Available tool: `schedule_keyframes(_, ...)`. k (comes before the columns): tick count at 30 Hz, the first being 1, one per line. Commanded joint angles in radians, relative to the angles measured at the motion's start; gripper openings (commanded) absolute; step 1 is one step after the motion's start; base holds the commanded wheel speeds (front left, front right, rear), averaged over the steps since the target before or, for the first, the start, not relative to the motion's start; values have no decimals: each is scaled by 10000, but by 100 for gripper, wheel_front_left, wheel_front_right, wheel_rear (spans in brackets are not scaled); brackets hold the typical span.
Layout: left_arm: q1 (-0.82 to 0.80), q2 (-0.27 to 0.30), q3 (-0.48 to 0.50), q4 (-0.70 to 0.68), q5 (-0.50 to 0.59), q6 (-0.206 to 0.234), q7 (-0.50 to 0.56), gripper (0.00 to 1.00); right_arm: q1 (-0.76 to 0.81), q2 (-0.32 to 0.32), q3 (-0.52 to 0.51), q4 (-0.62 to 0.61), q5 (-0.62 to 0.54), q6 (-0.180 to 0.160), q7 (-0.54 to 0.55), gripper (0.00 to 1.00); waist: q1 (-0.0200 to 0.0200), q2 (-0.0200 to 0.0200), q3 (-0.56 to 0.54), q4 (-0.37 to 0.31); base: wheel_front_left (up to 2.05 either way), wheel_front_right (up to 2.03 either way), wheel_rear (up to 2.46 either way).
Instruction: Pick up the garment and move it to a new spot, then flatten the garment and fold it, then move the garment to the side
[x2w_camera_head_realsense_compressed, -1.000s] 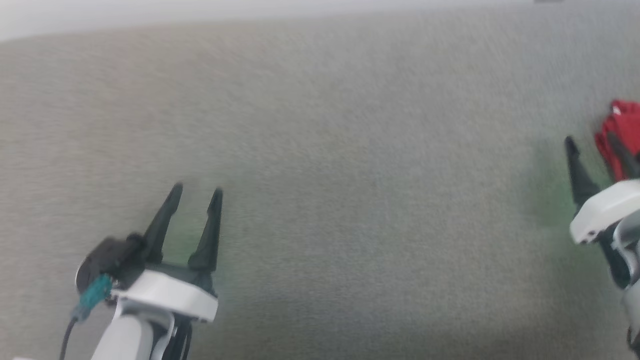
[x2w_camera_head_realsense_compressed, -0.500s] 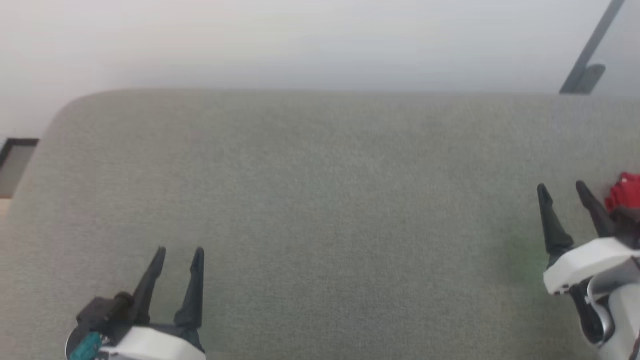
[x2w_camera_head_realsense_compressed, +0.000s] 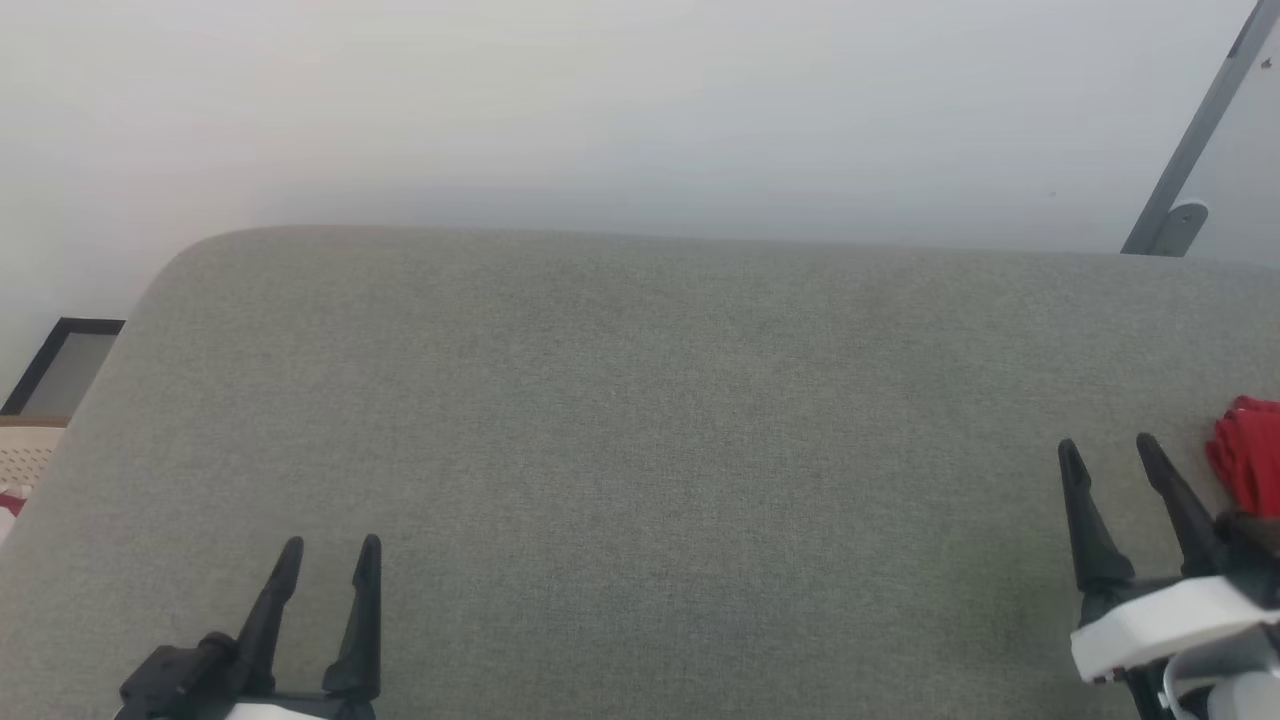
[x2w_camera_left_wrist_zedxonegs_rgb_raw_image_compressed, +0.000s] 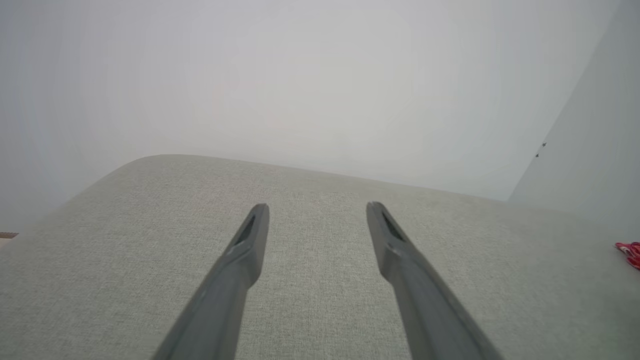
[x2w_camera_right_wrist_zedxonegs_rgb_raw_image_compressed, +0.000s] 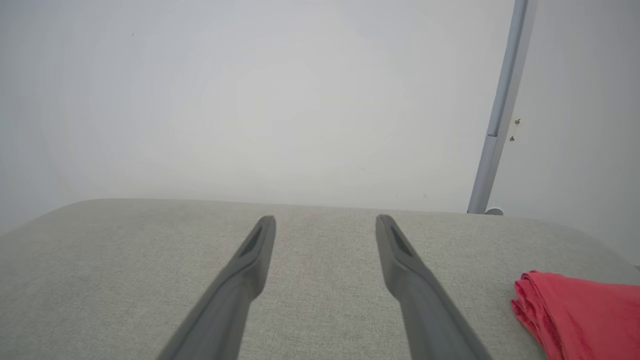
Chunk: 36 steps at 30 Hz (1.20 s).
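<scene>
The garment (x2w_camera_head_realsense_compressed: 1250, 460) is a folded red bundle at the right edge of the grey upholstered surface (x2w_camera_head_realsense_compressed: 640, 430); it lies at the lower right of the right wrist view (x2w_camera_right_wrist_zedxonegs_rgb_raw_image_compressed: 580, 312), and a sliver of the garment (x2w_camera_left_wrist_zedxonegs_rgb_raw_image_compressed: 631, 251) reaches the left wrist view's right edge. My right gripper (x2w_camera_head_realsense_compressed: 1108, 448) stands open just left of it, apart from it, nothing between its fingers (x2w_camera_right_wrist_zedxonegs_rgb_raw_image_compressed: 250, 270). My left gripper (x2w_camera_head_realsense_compressed: 330, 548) is open at the lower left, its fingers (x2w_camera_left_wrist_zedxonegs_rgb_raw_image_compressed: 247, 250) empty over bare fabric.
A pale wall rises behind the surface's far edge. A grey metal post (x2w_camera_head_realsense_compressed: 1190, 150) leans at the upper right. Past the rounded left corner sit a dark-framed panel (x2w_camera_head_realsense_compressed: 60, 365) and a perforated beige thing (x2w_camera_head_realsense_compressed: 25, 455).
The head camera has tilted up, so the far edge, wall and post came into view. Both grippers sit lower in the picture, still open. The garment stays beside the right gripper.
</scene>
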Motion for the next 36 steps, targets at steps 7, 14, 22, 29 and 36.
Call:
schedule_keyframes(7, 369, 21, 164, -435, 88, -17, -48, 100, 866, 416, -360, -984, -205, -13, 117, 100, 0, -1, 23, -52, 0, 0, 0)
schedule_keyframes(14, 421, 38, 214, -438, 221, -17, -48, 100, 1038, 585, -453, -1289, -290, -13, 321, 100, 0, -1, 104, -128, 0, 0, 0)
schedule_keyframes(22, 372, -43, 285, -368, 315, -17, -48, 100, 1060, 603, -487, -1421, -262, -13, 435, 100, 0, -1, 217, -140, 0, 0, 0)
schedule_keyframes(29, 464, -265, 168, 121, 121, 3, 36, 0, 1191, 783, -368, -937, -131, 0, 454, 0, 0, -1, 228, -145, 0, 0, 0)
schedule_keyframes(36, 203, -309, 193, 253, -1161, 6, 352, 0, 1027, 915, -452, -846, 1109, -1, 784, 0, 0, -1, 227, -201, 0, 0, 0)
